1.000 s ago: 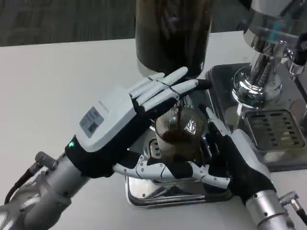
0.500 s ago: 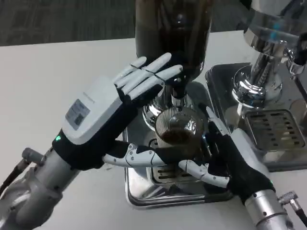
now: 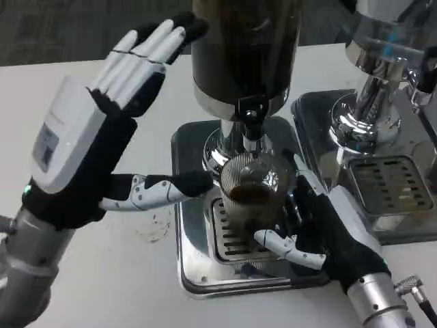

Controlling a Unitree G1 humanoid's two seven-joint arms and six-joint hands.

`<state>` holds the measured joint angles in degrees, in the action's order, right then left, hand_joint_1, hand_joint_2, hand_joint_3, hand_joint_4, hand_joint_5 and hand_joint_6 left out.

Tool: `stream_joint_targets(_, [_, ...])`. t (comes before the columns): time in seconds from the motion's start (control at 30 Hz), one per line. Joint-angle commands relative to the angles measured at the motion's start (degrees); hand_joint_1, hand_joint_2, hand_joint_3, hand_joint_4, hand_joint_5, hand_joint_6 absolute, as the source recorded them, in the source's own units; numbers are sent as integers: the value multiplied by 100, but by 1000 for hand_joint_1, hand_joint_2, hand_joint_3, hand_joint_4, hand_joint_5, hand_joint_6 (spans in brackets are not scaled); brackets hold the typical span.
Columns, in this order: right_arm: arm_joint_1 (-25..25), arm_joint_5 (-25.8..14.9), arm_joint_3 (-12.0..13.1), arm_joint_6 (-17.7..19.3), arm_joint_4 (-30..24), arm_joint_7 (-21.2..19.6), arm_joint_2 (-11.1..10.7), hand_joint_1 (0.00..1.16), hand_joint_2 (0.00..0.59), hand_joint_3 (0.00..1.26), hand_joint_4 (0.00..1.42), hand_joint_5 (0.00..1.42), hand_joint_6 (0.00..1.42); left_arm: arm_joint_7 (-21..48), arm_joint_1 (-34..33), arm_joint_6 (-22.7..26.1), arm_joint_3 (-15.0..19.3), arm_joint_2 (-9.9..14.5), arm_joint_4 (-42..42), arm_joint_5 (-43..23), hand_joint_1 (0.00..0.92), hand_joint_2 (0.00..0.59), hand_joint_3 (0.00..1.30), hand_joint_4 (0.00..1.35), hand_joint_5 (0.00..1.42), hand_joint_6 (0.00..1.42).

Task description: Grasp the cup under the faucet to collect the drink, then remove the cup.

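A clear ribbed cup (image 3: 254, 195) with dark drink in its lower part stands on the metal drip tray (image 3: 194, 273), right under the faucet (image 3: 250, 130) of the dark dispenser (image 3: 246, 51). No stream runs from the faucet. My right hand (image 3: 328, 229) is open around the cup's right side, thumb in front near the base. Held up left of the dispenser is my left hand (image 3: 92, 137), open, its fingers spread and its thumb pointing toward the cup without touching it.
A second, chrome dispenser (image 3: 379, 75) with its own grated drip tray (image 3: 392, 188) stands at the right. The white table (image 3: 82, 89) stretches to the left and back.
My left hand has lifted off the faucet lever and drawn back to the left. The dark stream that ran into the cup has stopped. My right hand stays open beside the cup.
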<state>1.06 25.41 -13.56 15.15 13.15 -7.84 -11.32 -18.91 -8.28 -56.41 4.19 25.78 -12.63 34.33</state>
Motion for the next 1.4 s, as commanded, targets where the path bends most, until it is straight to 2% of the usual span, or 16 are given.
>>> stream_joint_targets(0.03, [-17, -70, 41, 125, 58, -142, 112, 567, 197, 0, 0, 0, 49, -329, 350, 176, 259, 71, -255, 134, 0, 129, 105, 0, 143, 61])
stream_joint_targets(0.2, [-9, -150, 93, 173, 124, -206, 222, 579, 201, 0, 0, 0, 58, -577, 732, 377, 293, 216, -674, 307, 0, 131, 89, 0, 139, 57])
stream_joint_targets(0.33, [-67, -367, 148, 272, 286, -163, 323, 588, 198, 0, 0, 0, 61, -674, 949, 551, 239, 336, -985, 394, 0, 130, 82, 0, 128, 44])
stream_joint_targets(0.6, [-208, -460, 141, 442, 607, -113, 450, 615, 191, 0, 0, 0, 78, -753, 1046, 709, -55, 477, -1456, 450, 0, 134, 45, 0, 118, 40])
stream_joint_targets(0.73, [-282, -474, 100, 448, 700, -60, 466, 645, 196, 0, 0, 0, 94, -781, 1072, 746, -202, 513, -1631, 427, 0, 134, 39, 0, 117, 37])
stream_joint_targets(0.97, [-381, -473, 8, 461, 797, 69, 461, 661, 188, 0, 0, 0, 108, -825, 1101, 771, -269, 595, -1718, 372, 0, 136, 39, 0, 116, 29])
stream_joint_targets(1.4, [-524, -411, -96, 227, 863, 190, 461, 670, 174, 0, 0, 0, 112, -839, 1194, 785, -365, 594, -1696, 318, 0, 145, 74, 0, 132, 33])
